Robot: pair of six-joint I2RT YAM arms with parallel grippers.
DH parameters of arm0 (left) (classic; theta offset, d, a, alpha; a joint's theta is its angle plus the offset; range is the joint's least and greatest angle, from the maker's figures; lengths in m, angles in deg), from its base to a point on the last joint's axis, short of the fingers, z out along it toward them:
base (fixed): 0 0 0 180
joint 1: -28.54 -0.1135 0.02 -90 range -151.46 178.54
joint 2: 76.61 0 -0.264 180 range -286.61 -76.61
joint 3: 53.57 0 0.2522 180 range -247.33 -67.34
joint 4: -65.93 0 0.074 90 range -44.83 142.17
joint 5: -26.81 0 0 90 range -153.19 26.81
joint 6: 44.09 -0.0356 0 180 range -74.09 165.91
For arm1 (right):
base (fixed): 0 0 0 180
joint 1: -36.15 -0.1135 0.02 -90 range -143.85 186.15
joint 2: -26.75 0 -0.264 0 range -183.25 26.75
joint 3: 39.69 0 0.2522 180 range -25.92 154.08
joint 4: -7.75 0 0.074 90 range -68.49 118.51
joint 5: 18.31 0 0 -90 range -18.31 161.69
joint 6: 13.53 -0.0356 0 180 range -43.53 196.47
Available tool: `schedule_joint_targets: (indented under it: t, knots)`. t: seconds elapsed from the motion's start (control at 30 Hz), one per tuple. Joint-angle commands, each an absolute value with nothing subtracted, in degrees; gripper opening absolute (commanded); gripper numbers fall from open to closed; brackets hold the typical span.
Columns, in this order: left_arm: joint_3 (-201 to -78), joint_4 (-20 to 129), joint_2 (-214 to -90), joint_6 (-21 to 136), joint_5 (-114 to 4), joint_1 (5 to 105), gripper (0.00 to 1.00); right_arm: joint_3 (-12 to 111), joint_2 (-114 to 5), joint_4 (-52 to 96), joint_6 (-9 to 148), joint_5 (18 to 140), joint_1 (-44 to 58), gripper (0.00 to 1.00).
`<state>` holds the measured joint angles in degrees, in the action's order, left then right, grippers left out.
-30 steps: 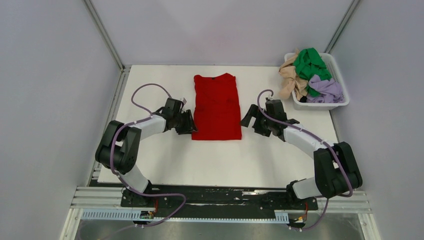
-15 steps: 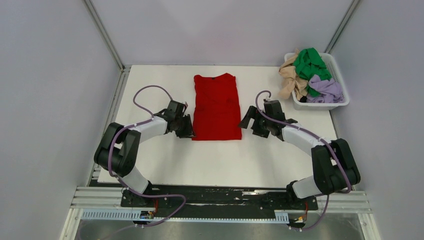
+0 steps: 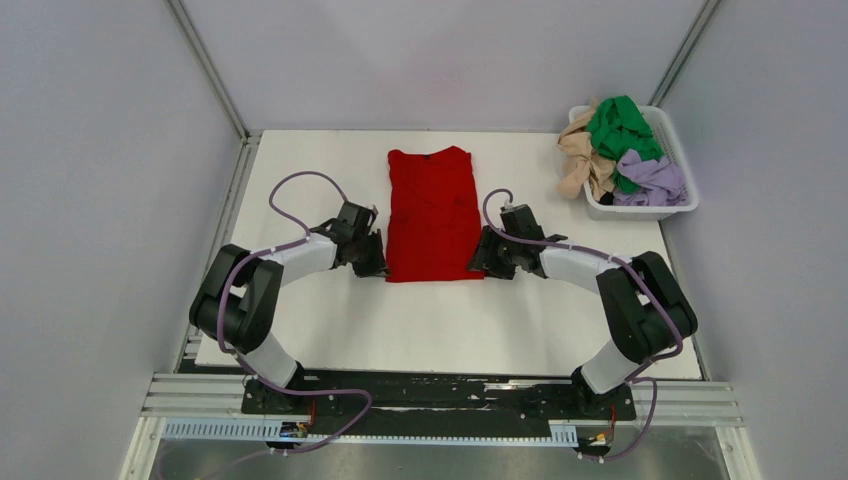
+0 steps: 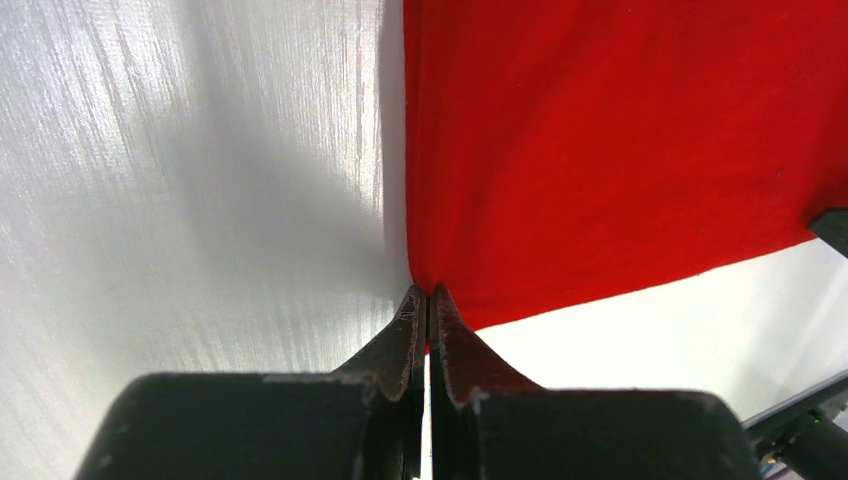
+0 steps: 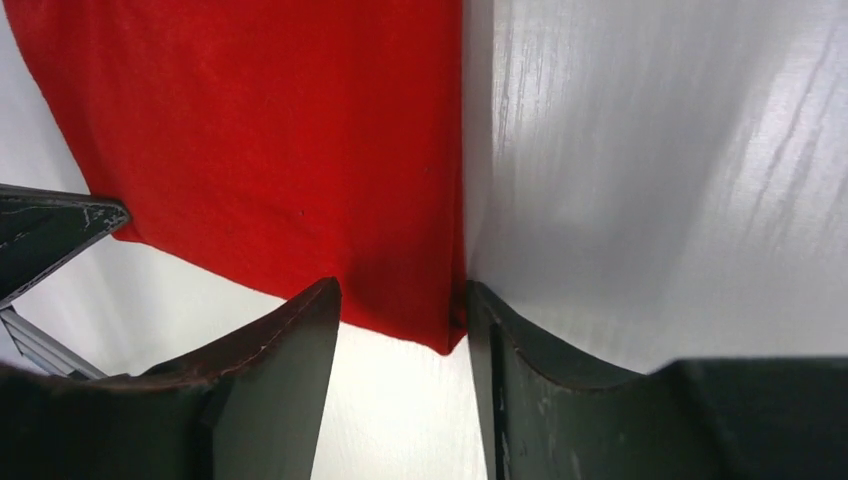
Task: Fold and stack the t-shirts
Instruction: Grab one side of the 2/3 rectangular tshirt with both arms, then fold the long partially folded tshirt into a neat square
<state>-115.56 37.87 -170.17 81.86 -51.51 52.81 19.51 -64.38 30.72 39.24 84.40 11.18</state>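
Cloth lies flat at the centre of the top view: the red t-shirt [image 3: 433, 213] is spread on the white table [image 3: 450, 320] as a tall, narrow rectangle, with its collar toward the top of the frame and its straight hem toward the bottom.

The left gripper [image 3: 383, 267] sits at the shirt's lower left corner. In the left wrist view its fingers [image 4: 400, 335] are pressed together with almost no gap, and the hem corner of the shirt [image 4: 620, 150] runs into their tips, so it appears pinched there.

The right gripper [image 3: 479, 262] sits at the lower right corner. In the right wrist view its jaws stand apart and straddle the corner of the red cloth [image 5: 270, 140], one finger [image 5: 285, 380] over the fabric and the other on bare table just beside the edge; they grip nothing.

At the upper right of the top view, the white basket [image 3: 640, 210] holds the green t-shirt [image 3: 620, 125], the beige t-shirt [image 3: 580, 155] draped over its left rim, and the lavender t-shirt [image 3: 655, 180], all crumpled.
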Motion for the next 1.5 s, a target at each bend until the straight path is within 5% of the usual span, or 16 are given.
schedule_joint_targets:
  t: [0.0,0.27,0.47,0.93,1.47]
  knots:
    - [-112.9,32.7,-172.2,82.0,-53.1,53.9,0.00,22.8,-66.9,30.6,40.4,82.8,9.4,0.50]
    - [-111.4,31.6,-169.0,81.6,-52.1,54.3,0.00,22.5,-68.0,34.2,40.0,80.9,6.7,0.15]
    - [-107.3,26.8,-158.8,81.6,-52.4,55.3,0.00,18.7,-60.9,38.7,40.0,84.9,4.9,0.02]
    - [-109.9,2.1,-124.7,85.9,-46.6,57.9,0.00,19.3,-39.2,50.5,37.7,96.5,-1.5,0.00]
    - [-124.3,18.6,-141.6,83.4,-52.1,50.3,0.00,38.0,-50.3,44.0,42.3,87.2,8.4,0.00]
